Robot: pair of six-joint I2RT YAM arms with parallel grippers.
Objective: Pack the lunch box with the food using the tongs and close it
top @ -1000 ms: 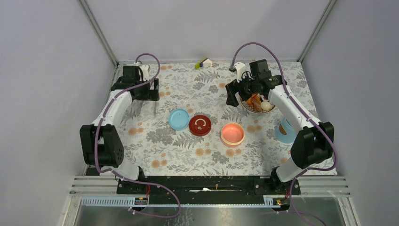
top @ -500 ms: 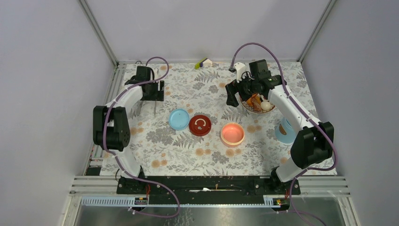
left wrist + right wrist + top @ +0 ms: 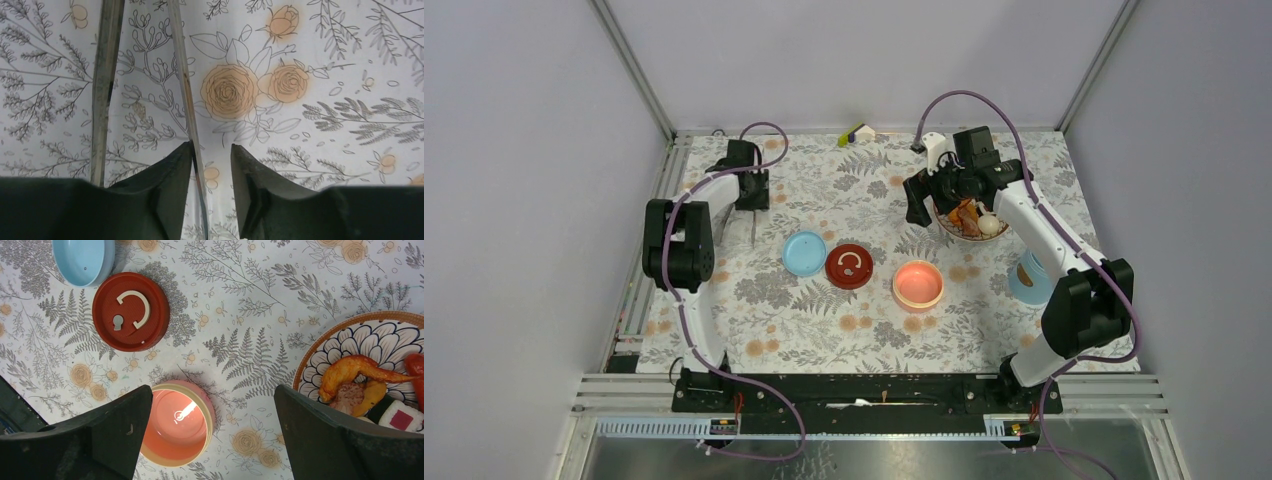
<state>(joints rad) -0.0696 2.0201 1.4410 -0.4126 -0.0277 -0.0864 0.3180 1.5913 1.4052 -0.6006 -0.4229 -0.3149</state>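
The slim metal tongs (image 3: pixel 752 222) lie on the patterned cloth at the far left. My left gripper (image 3: pixel 750 195) is right over them. In the left wrist view one tong arm (image 3: pixel 182 90) runs between the jaws against the left finger (image 3: pixel 175 170), with a gap to the right finger; the other arm (image 3: pixel 105 90) lies outside. The left gripper (image 3: pixel 211 146) is half closed and grips nothing. My right gripper (image 3: pixel 212 390) hangs wide open above the cloth, between the salmon-pink bowl (image 3: pixel 175 422) and the food (image 3: pixel 360 377).
The food lies in a brown-rimmed petal dish (image 3: pixel 954 232) at the far right. A light-blue disc (image 3: pixel 805 253) and a dark red lid (image 3: pixel 850 266) lie mid-table, left of the pink bowl (image 3: pixel 918 284). The light-blue shell (image 3: pixel 1030 278) stands by the right arm.
The left gripper came down over the tongs, its jaws narrowing from wide open. The right arm has not moved.
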